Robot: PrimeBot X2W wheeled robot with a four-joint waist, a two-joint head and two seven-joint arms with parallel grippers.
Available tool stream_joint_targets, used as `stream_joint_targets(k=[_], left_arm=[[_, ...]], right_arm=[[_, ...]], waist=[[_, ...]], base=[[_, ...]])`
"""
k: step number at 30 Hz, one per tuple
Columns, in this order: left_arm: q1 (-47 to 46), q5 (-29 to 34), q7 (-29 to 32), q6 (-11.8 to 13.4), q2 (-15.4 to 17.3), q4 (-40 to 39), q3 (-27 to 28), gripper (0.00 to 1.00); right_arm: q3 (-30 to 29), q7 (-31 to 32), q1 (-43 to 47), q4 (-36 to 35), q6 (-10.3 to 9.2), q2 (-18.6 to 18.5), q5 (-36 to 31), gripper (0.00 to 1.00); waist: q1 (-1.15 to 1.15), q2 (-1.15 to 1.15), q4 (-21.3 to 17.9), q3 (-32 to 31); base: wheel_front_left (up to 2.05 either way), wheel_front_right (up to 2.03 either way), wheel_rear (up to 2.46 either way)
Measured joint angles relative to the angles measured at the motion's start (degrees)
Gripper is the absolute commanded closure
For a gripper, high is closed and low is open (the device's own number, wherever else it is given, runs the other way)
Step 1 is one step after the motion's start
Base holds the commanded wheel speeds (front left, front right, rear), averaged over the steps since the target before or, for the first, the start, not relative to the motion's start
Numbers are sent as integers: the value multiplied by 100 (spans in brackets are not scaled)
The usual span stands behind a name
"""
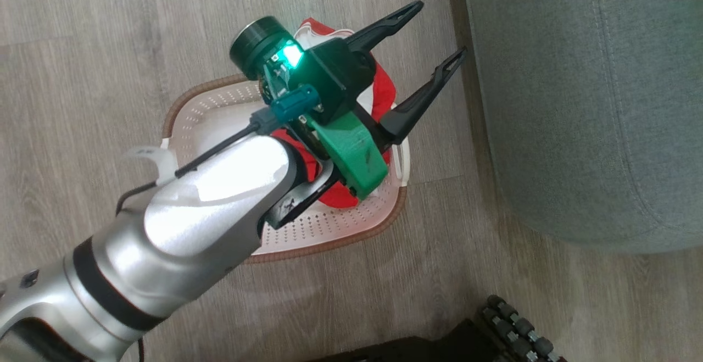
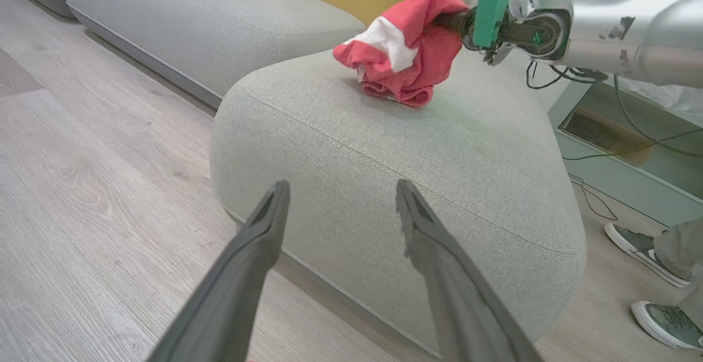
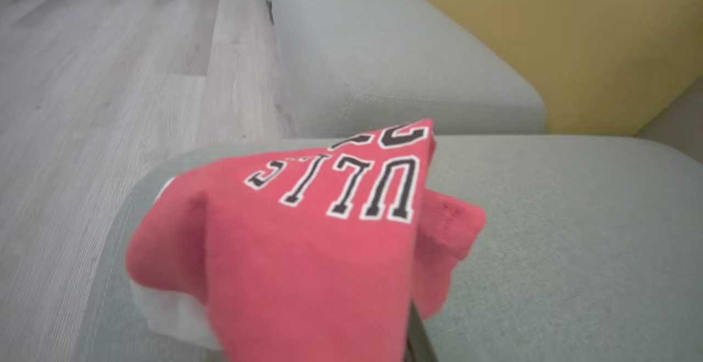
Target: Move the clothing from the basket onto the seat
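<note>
Red clothing [image 1: 386,88] lies heaped in the basket [image 1: 214,115] on the wood floor [image 1: 82,49] in the head view. It sits directly beneath the left hand [image 1: 439,28], whose fingers are spread wide, hold nothing and point toward the seat [image 1: 593,104]. In the left wrist view a second red bundle [image 2: 417,49], crumpled with no clear long axis, rests on the seat, pinched by the closed right hand [image 2: 451,21]. In the right wrist view its lettering reads upside down and the cloth drapes over the fingers.
</note>
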Motion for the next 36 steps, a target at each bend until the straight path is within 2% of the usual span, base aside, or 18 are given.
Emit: stream_joint_targets(k=[6, 7, 8, 9, 10, 24, 32, 36], left_arm=[[10, -37, -23, 1, -1, 29, 4, 0], [10, -47, -51, 1, -1, 30, 5, 0], [10, -47, -51, 5, -1, 33, 8, 0], [10, -48, -51, 8, 1, 43, 10, 0], [10, -60, -51, 8, 2, 45, 14, 0], [263, -218, -237, 14, 4, 237, 13, 0], [634, -398, -410, 67, 14, 387, 18, 0], [810, -504, -531, 118, 15, 430, 48, 0]], right_arm=[[237, 857, 0, 504, 0, -21, 155, 100], [279, 979, 0, 550, 0, -45, 186, 75], [316, 1066, -1, 579, 0, -68, 218, 58], [343, 1105, -1, 593, 0, -71, 249, 15], [356, 1116, -1, 597, 0, -71, 259, 0], [758, 1642, 70, 824, 0, -78, 293, 0], [1131, 1756, 779, 289, 0, -124, 611, 0], [1155, 1596, 1116, -155, 0, -363, 803, 0]], waist=[[0, 0, 20, -76], [0, 0, 23, -83], [0, 0, 27, -91], [0, 0, 28, -98], [0, 0, 27, -103], [0, 0, -79, -610], [0, 0, -176, -1196], [0, 1, -171, -1515]], base=[[0, 0, 0], [0, 0, 0], [0, 0, 0], [0, 0, 0], [0, 0, 0], [0, 0, 0], [0, 0, 0], [0, 0, 0]])
